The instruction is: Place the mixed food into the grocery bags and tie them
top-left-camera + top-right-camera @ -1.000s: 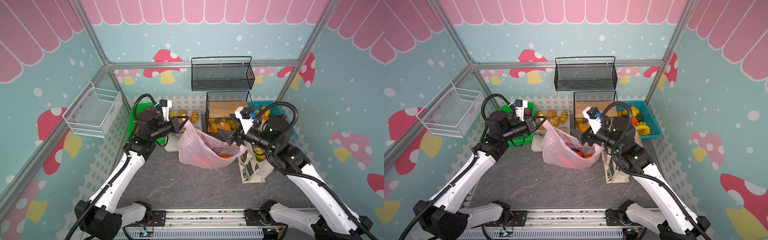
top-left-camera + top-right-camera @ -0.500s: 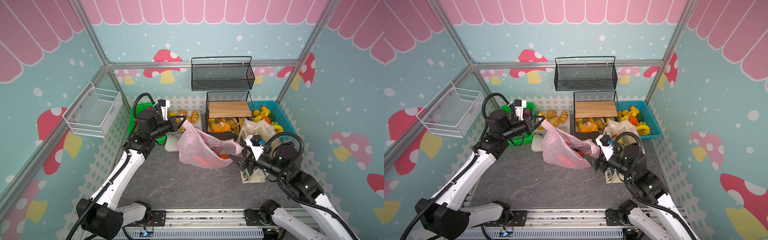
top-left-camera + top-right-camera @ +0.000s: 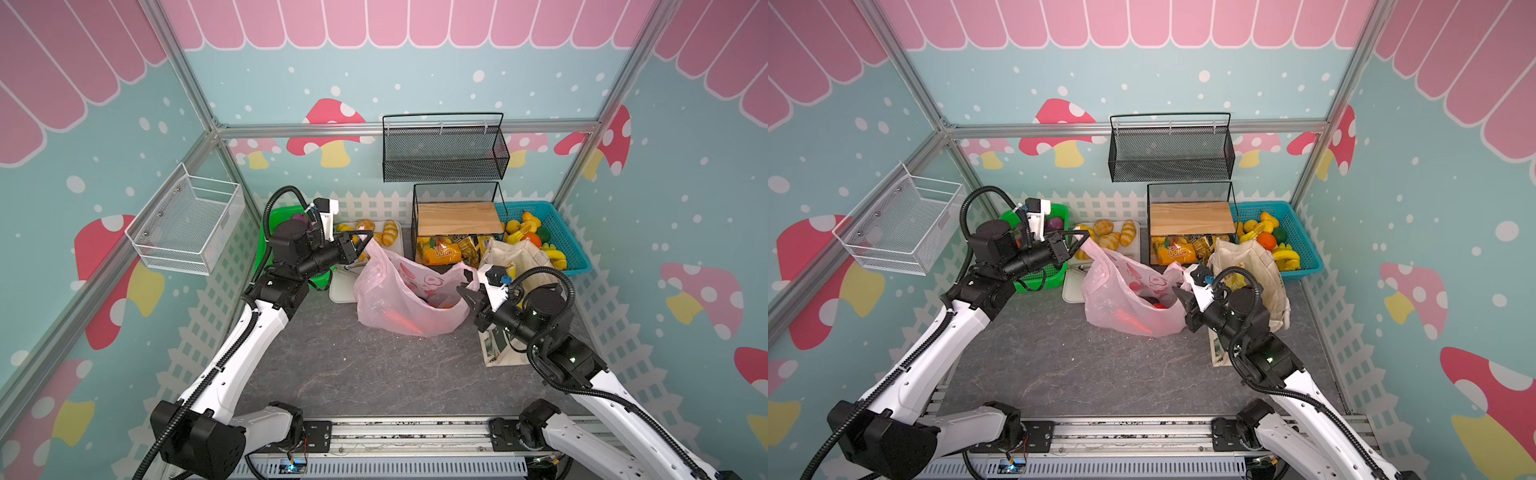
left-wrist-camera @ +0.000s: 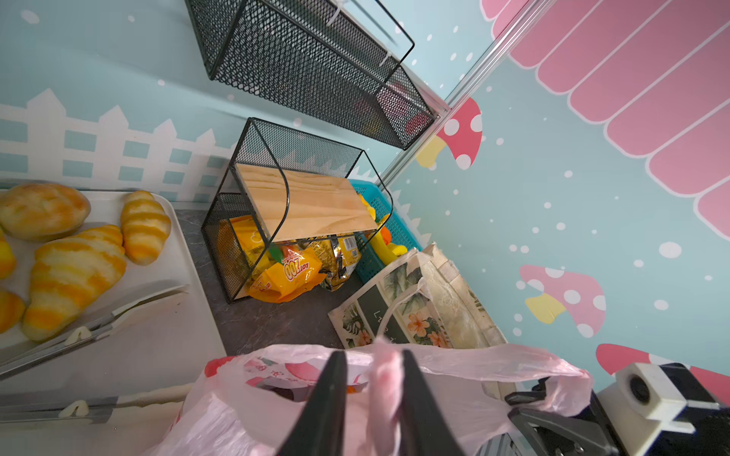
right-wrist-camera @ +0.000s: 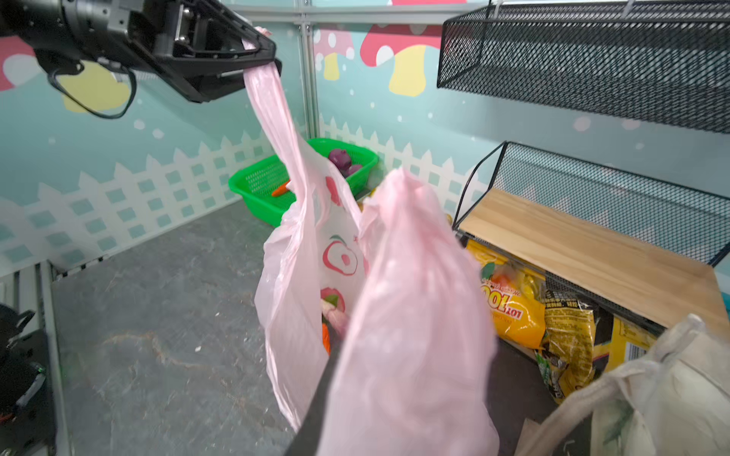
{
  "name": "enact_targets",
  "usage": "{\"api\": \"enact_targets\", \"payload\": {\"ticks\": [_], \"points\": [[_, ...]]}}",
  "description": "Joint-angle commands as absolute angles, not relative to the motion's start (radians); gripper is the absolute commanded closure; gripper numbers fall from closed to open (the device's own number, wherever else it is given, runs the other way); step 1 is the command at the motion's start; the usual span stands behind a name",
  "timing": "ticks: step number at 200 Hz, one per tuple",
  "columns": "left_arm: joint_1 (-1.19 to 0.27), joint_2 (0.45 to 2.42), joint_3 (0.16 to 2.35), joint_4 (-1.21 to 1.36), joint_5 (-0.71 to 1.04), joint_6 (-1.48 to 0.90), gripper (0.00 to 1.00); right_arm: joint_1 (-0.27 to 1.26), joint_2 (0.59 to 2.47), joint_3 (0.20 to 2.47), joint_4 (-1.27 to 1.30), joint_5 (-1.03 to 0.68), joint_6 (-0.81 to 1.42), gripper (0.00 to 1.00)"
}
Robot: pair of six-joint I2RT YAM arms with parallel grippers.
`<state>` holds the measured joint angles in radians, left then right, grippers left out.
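Now right tool [image 3: 463,291] back at pink bag [image 3: 399,299], clamped on its handle; left tool [image 3: 368,243] jaws parted, handle loose between.

"100" on yellow snack packet [image 5: 509,316], canvas tote [image 4: 418,316] lettering unreadable

Pink bag [image 3: 399,299] contents: red-orange blurs through film, some items visible through open mouth. Right gripper [image 3: 464,292] tips buried under film in right wrist view. Canvas tote [image 3: 519,254], 3 o'clock of bag: midsection behind right arm. Green basket [image 3: 282,210], 10 o'clock: mostly behind left arm. Left gripper [image 4: 371,357]: fingers cut by frame edge.
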<state>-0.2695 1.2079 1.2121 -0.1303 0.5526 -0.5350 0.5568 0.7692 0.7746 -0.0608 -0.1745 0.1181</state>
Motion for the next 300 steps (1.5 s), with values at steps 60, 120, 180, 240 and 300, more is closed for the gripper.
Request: {"api": "enact_targets", "payload": {"ticks": [60,120,180,240,300], "points": [[-0.307,0.855,1.081,-0.195,0.240,-0.401,0.33,0.546,0.892,0.827,0.137,-0.111,0.136,0.97],[-0.739,1.093,1.313,-0.259,0.180,-0.204,0.27,0.512,0.916,0.802,0.222,-0.171,0.133,0.97],[-0.790,1.400,1.519,-0.210,0.362,-0.241,0.24,0.491,0.893,0.758,0.264,-0.201,0.165,0.97],[-0.795,1.529,1.599,-0.189,0.407,-0.277,0.21,0.486,0.899,0.751,0.279,-0.214,0.172,0.97],[-0.799,1.619,1.667,-0.171,0.439,-0.312,0.20,0.484,0.907,0.746,0.290,-0.223,0.180,0.97]]}}
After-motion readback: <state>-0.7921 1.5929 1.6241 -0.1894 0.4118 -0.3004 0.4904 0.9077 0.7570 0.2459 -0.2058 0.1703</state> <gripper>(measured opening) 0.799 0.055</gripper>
